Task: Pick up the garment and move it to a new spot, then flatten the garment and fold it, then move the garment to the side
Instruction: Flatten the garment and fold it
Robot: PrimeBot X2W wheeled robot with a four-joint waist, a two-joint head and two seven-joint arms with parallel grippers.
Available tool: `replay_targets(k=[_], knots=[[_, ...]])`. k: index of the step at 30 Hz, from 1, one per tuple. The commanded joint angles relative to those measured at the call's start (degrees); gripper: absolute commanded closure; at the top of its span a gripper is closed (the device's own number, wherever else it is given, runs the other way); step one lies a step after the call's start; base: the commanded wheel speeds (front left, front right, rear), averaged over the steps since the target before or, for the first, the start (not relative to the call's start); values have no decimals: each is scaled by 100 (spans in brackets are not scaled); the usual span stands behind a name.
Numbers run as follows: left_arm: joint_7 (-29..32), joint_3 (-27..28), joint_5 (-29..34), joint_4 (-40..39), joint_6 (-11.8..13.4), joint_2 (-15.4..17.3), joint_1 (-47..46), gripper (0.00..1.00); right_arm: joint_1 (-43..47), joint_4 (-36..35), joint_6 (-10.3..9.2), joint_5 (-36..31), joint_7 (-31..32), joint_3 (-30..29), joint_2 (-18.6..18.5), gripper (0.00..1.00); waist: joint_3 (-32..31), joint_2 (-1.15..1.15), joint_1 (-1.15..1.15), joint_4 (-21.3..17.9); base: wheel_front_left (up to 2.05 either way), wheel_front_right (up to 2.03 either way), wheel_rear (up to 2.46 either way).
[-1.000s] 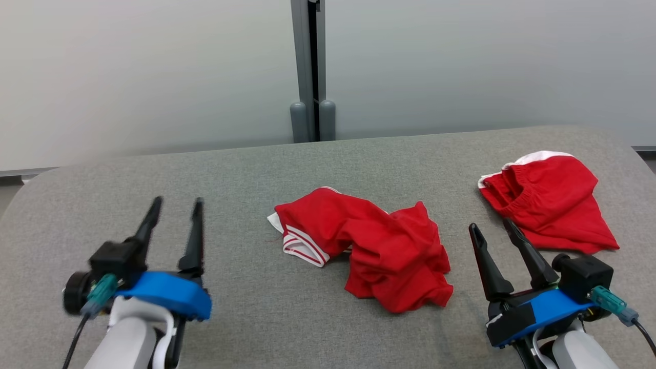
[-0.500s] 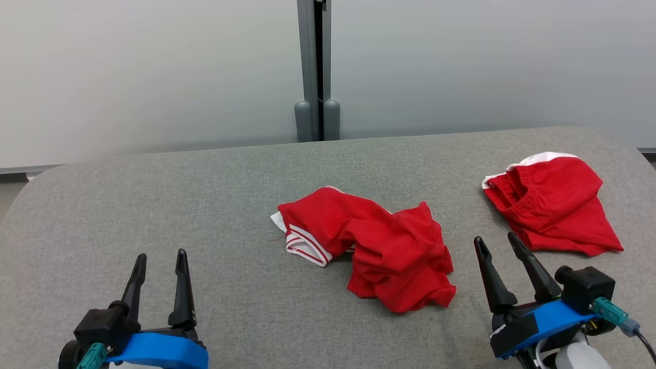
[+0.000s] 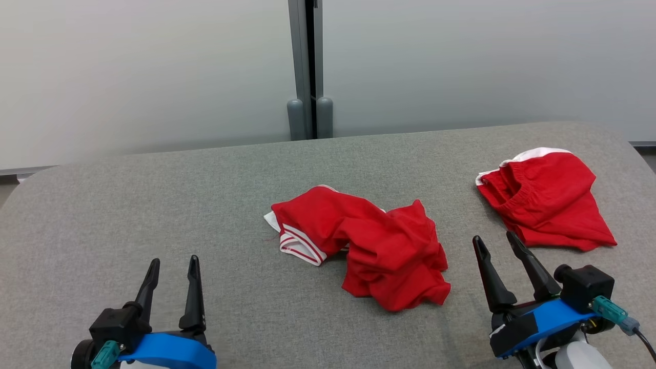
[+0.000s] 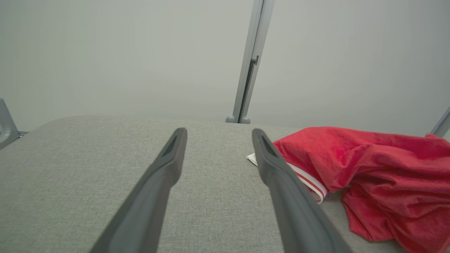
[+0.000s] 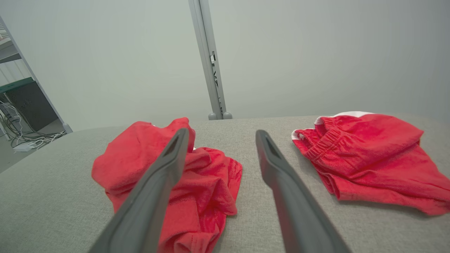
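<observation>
A crumpled red garment (image 3: pixel 369 243) with white-striped trim lies in a heap at the middle of the grey table (image 3: pixel 154 205); it also appears at the right of the left wrist view (image 4: pixel 369 168) and at the left of the right wrist view (image 5: pixel 168 175). My left gripper (image 3: pixel 173 262) stands open near the front left, well clear of the cloth. My right gripper (image 3: pixel 496 239) is open at the front right, between the heap and a second red piece, with nothing between its fingers.
A second red garment (image 3: pixel 543 197) with an elastic waistband and white edge lies folded at the table's right (image 5: pixel 365 154). A grey post (image 3: pixel 306 66) rises behind the table's far edge against pale wall panels. Shelving and cables (image 5: pixel 21 116) stand off to one side.
My left gripper has drawn back toward the front edge, lower in the head view than a second ago. The head camera shifted slightly. The garments and right gripper stayed put.
</observation>
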Motion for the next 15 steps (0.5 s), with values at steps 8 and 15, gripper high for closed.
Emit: replay_targets(k=[8, 15], knots=[[410, -261, -55, 557, -214, -78, -445, 0, -92, 4, 1, 30, -16, -24, -24, 0, 45, 0, 0, -26, 0, 0, 0], [1784, -521, -293, 1288, -336, -104, -1277, 0, -251, -73, 1, 19, -16, -109, -37, 0, 327, 0, 0, -303, 0, 0, 0]])
